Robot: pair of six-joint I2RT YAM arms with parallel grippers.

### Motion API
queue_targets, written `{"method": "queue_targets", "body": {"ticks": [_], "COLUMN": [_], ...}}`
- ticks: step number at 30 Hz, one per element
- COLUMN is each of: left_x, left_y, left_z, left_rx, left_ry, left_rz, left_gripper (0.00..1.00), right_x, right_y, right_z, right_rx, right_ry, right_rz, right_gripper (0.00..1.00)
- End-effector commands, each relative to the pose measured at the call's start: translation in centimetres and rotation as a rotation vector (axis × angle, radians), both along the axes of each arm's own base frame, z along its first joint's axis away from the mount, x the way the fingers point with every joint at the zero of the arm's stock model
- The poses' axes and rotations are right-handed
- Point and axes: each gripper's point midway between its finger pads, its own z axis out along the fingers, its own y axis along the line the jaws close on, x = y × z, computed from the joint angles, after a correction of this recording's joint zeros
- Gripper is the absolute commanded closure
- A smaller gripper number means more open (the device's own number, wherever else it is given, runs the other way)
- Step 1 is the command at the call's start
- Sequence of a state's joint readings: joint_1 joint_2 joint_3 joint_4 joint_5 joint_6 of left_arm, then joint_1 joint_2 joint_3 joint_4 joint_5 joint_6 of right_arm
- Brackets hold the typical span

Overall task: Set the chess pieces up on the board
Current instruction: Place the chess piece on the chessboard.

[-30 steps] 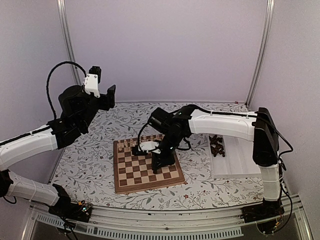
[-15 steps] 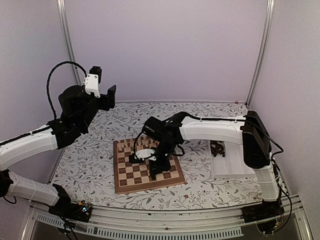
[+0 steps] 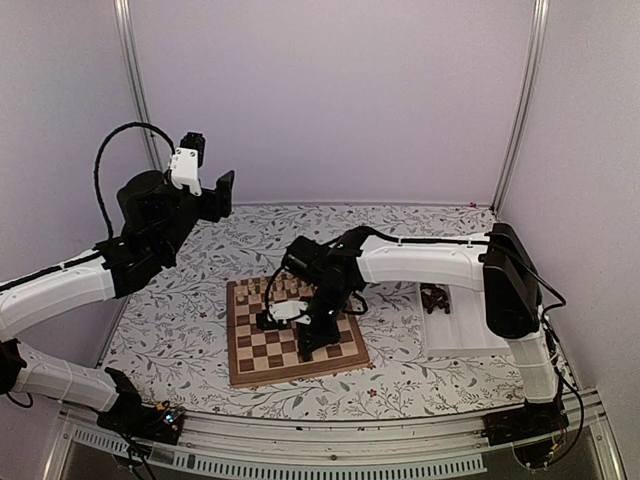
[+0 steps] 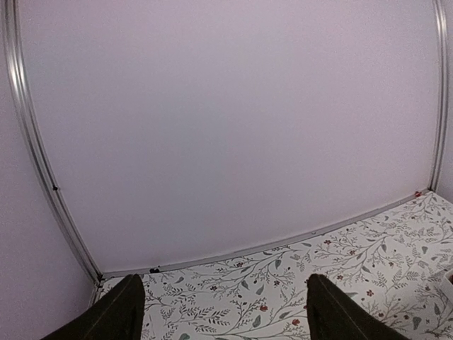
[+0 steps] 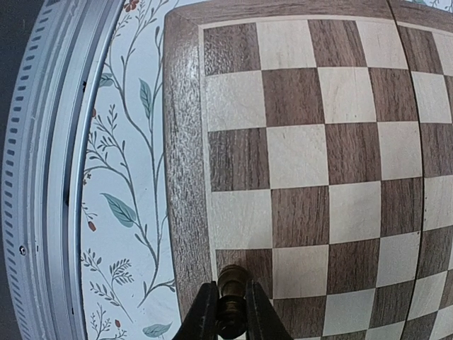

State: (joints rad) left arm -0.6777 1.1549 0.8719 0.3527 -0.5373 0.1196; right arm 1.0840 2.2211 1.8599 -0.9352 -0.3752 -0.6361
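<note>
The board (image 3: 243,360) lies on the flowered table in front of the arms. My right gripper (image 3: 308,348) reaches down onto its near right part. In the right wrist view, the right gripper (image 5: 231,285) is shut on a dark brown chess piece (image 5: 231,313). The piece stands upright on a dark square in the file next to the board's border (image 5: 184,142). More dark chess pieces (image 3: 434,298) lie in a heap in the white tray (image 3: 480,330). My left gripper (image 3: 215,188) hangs high over the table's left side. It is open with nothing between its fingers (image 4: 120,315).
The white tray stands right of the board. The right arm's long white links span from the right base across the tray to the board. Metal frame rails run along the table's near edge (image 5: 49,177). The back wall's rail (image 4: 283,244) lies ahead of the left gripper.
The right gripper has moved down with the dark piece, onto the squares. The left arm has not moved.
</note>
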Motion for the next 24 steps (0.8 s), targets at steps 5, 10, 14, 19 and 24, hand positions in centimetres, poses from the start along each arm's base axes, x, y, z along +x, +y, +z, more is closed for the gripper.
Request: {"method": "queue_targets", "body": {"ticks": [5,10,14,19,24], "left_x": [-0.12,-0.12,-0.13,-0.09,-0.1], "left_y": [-0.05,-0.15,-0.3,-0.32,-0.38], "left_z": [0.18,0.17,0.12,0.08,0.03], "left_rx": [-0.002,-0.005,-0.006,-0.007,-0.007], "left_ry": [-0.001,0.001,0.004,0.006,0.008], "left_rz": [-0.017,-0.022,-0.029,-0.031,-0.034], "left_gripper": [0.2,0.2,0.2,0.2,0.2], "right_x": [-0.69,-0.32,0.04,-0.02,-0.15], "right_y": [0.6,0.68,0.67,0.66,0.72], "right_z": [-0.37,-0.35,-0.25,-0.35,-0.35], "right_rx": [-0.01,-0.01,-0.011,-0.014,-0.012], "right_ry": [0.0,-0.024,-0.043,-0.048,-0.054], "right_rz": [0.007,-0.003,-0.013,-0.013,-0.01], "right_gripper": [0.84,0.78,0.73,0.69,0.67]}}
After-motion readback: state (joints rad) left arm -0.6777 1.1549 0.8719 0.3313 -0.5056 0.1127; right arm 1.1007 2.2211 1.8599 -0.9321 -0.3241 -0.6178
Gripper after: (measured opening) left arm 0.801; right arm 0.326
